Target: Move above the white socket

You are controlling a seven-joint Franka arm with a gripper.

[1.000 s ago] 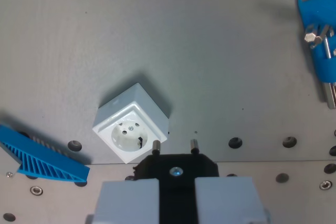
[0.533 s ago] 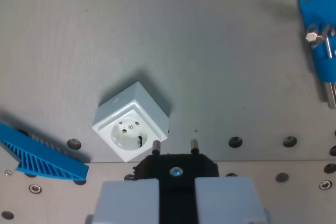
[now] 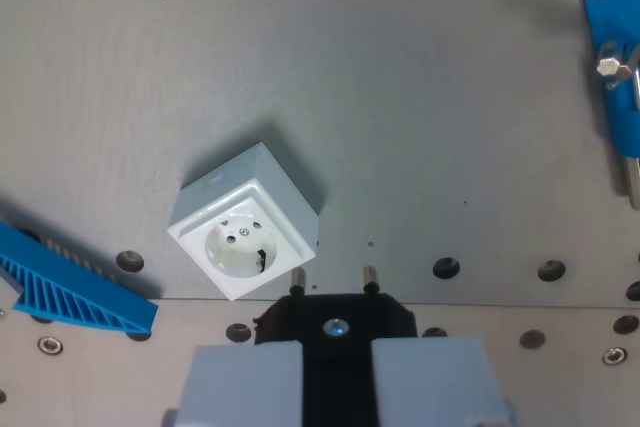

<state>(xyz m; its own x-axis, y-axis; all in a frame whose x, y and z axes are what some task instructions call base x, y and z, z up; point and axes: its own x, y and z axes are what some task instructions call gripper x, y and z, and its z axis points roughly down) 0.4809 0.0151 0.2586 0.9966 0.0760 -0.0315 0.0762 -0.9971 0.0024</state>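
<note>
Scene has drifted toward the wrist view's left, so gripper (image 3: pixel 335 372), clamped on black plug (image 3: pixel 335 322), sits just right of white socket (image 3: pixel 243 237), unaligned.

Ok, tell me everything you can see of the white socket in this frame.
The white socket is a small boxy block, seemingly plastic, standing on the grey table. It sits turned cornerwise in the wrist view, lower left of centre. Its square face frames a round recess with two pin holes, a centre screw and a dark clip at the rim. The black plug in the hand is just to its right, its pins pointing past it; whether they touch is unclear.
</note>
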